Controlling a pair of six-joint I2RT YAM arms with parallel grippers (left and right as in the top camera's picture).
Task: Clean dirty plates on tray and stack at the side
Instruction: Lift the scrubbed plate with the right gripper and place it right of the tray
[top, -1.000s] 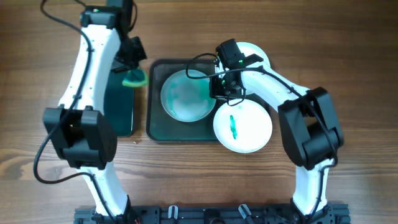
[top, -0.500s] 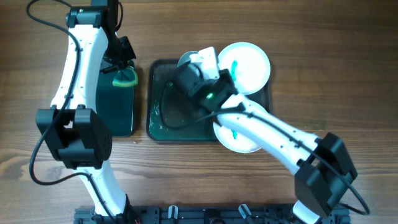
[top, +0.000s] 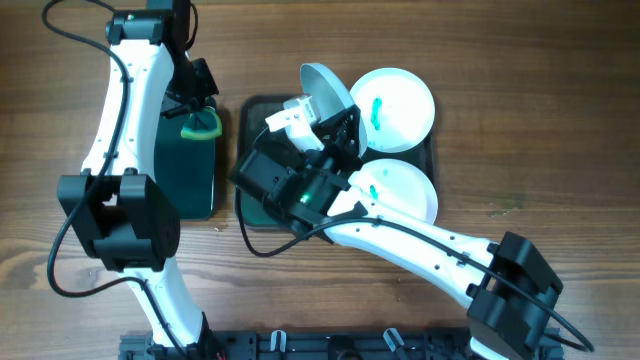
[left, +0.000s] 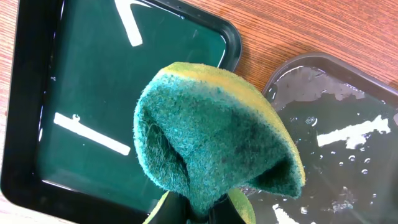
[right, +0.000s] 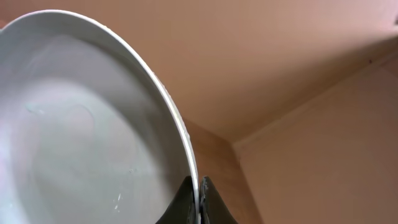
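Observation:
My right gripper (top: 335, 118) is shut on the rim of a plain white plate (top: 323, 88) and holds it tilted on edge above the far side of the dark green tray (top: 248, 195). In the right wrist view the plate (right: 81, 137) fills the left side, its rim between my fingers (right: 199, 194). Two other white plates, each with a green smear, lie on the right of the tray: one at the back (top: 398, 108), one at the front (top: 405, 190). My left gripper (left: 208, 210) is shut on a green-yellow sponge (left: 211, 130), which also shows in the overhead view (top: 200, 124).
A smaller black-rimmed tray (top: 186, 175) lies left of the big one, under the sponge; it also shows in the left wrist view (left: 81, 93). The big tray's floor (left: 348, 124) is wet. Wooden table (top: 560, 120) lies all round.
My right arm has lifted the wiped plate off the tray's left side and tipped it up on edge. My left arm shifted slightly left with the sponge, then held still.

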